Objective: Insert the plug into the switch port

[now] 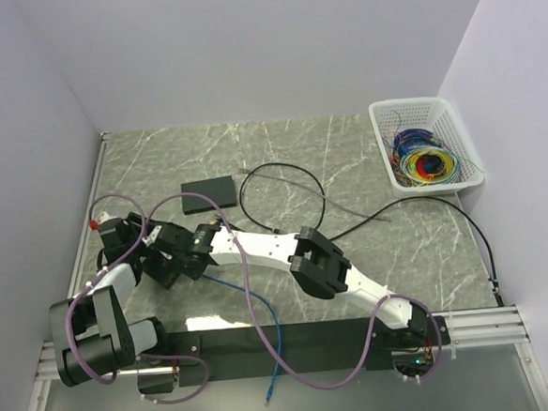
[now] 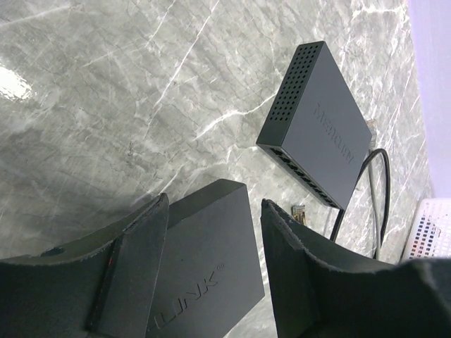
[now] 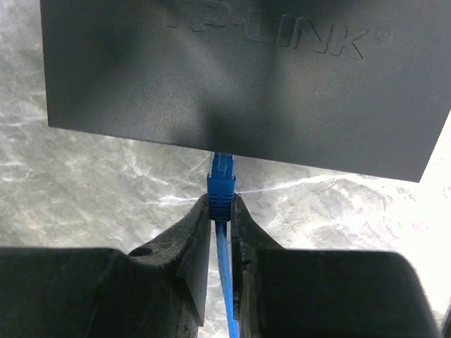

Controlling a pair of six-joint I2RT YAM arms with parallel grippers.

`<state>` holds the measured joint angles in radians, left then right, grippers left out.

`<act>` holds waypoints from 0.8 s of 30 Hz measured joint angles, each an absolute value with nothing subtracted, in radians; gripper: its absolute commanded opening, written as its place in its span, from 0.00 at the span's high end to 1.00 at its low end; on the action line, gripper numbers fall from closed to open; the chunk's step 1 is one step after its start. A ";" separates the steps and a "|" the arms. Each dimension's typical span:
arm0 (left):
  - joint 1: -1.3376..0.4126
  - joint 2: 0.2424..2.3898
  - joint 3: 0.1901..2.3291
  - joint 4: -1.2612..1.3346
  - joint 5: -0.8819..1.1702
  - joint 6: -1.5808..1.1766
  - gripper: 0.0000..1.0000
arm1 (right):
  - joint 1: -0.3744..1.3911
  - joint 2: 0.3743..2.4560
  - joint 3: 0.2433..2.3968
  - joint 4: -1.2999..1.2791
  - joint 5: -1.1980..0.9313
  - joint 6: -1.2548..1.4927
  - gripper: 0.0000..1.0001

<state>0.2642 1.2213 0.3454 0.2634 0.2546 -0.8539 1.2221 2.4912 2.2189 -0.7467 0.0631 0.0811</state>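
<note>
Over on the left of the marbled surface (image 1: 345, 144), the left gripper (image 1: 151, 261) sits low over the TP-Link switch (image 2: 204, 260). Its fingers (image 2: 134, 260) are spread apart with the switch body lying between them; there is a clear gap on one side, and I cannot tell whether the other finger touches the case.

Just to the right, the right gripper (image 1: 185, 247) has reached across from its own side and meets the same switch. In its wrist view the gripper (image 3: 220, 204) is clamped tight on the blue plug (image 3: 220, 184), whose tip is right at the edge of the switch (image 3: 239, 77). Whether it is fully seated in a port is hidden. The blue cable (image 1: 268, 319) trails back from there towards the near edge.

A little further back lies a second switch (image 1: 208, 193), flat and apart from both grippers, with a black cable (image 1: 290, 168) looping beside it. On the far right stands a white basket (image 1: 383, 146) of coloured wires.
</note>
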 measured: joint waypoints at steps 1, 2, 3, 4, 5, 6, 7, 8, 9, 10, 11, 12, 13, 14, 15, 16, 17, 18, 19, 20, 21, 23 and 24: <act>0.264 1.221 0.346 0.263 0.254 -0.856 0.38 | 1.220 2.492 2.219 -0.746 0.062 0.086 0.98; 0.264 1.221 0.346 0.263 0.253 -0.857 0.38 | 1.218 2.492 2.219 -0.745 0.062 0.091 0.98; 0.263 1.221 0.347 0.263 0.252 -0.859 0.38 | 1.216 2.492 2.219 -0.744 0.062 0.093 0.98; 0.263 1.220 0.347 0.263 0.250 -0.861 0.38 | 1.214 2.492 2.219 -0.743 0.061 0.098 0.98; 0.263 1.217 0.347 0.262 0.247 -0.862 0.38 | 1.212 2.492 2.220 -0.742 0.062 0.102 0.97; 0.263 1.212 0.346 0.258 0.244 -0.865 0.37 | 1.211 2.492 2.221 -0.742 0.062 0.105 0.97; 0.263 1.208 0.345 0.257 0.241 -0.870 0.37 | 1.209 2.492 2.222 -0.742 0.063 0.108 0.96; 0.263 1.203 0.340 0.259 0.237 -0.877 0.37 | 1.208 2.493 2.223 -0.742 0.061 0.110 0.96; 0.263 1.200 0.335 0.262 0.233 -0.882 0.37 | 1.208 2.494 2.225 -0.743 0.060 0.112 0.96; 0.264 1.196 0.330 0.266 0.230 -0.887 0.37 | 1.207 2.495 2.226 -0.744 0.060 0.114 0.94; 0.265 1.195 0.323 0.275 0.229 -0.893 0.37 | 1.207 2.497 2.229 -0.745 0.060 0.114 0.93; 0.267 1.195 0.316 0.286 0.228 -0.901 0.38 | 1.207 2.501 2.237 -0.751 0.060 0.113 0.91; 0.268 1.195 0.311 0.295 0.227 -0.907 0.38 | 1.207 2.504 2.241 -0.753 0.059 0.112 0.90; 0.270 1.195 0.307 0.304 0.223 -0.912 0.38 | 1.207 2.508 2.249 -0.755 0.059 0.110 0.89; 0.271 1.196 0.303 0.312 0.219 -0.916 0.38 | 1.206 2.512 2.255 -0.757 0.058 0.105 0.89; 0.272 1.196 0.300 0.319 0.215 -0.920 0.38 | 1.206 2.515 2.259 -0.757 0.060 0.102 0.87; 0.273 1.196 0.298 0.324 0.212 -0.923 0.38 | 1.205 2.518 2.263 -0.757 0.060 0.096 0.86; 0.273 1.196 0.295 0.330 0.207 -0.930 0.38 | 1.205 2.521 2.271 -0.759 0.060 0.093 0.85; 0.274 1.196 0.293 0.335 0.201 -0.934 0.37 | 1.204 2.526 2.281 -0.762 0.060 0.088 0.84; 0.274 1.196 0.292 0.339 0.196 -0.937 0.37 | 1.202 2.531 2.291 -0.767 0.060 0.088 0.83; 0.274 1.196 0.290 0.344 0.192 -0.938 0.37 | 1.200 2.535 2.301 -0.770 0.059 0.086 0.82; 0.275 1.195 0.283 0.366 0.192 -0.936 0.38 | 1.193 2.548 2.333 -0.772 0.052 0.090 0.79; 0.270 1.189 0.279 0.381 0.198 -0.934 0.38 | 1.188 2.558 2.347 -0.767 0.047 0.086 0.78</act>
<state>0.2703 1.1893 0.2787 0.3813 0.1978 -0.9340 1.1881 2.5576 2.3474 -0.7673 0.0475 0.0860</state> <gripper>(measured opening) 0.619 0.215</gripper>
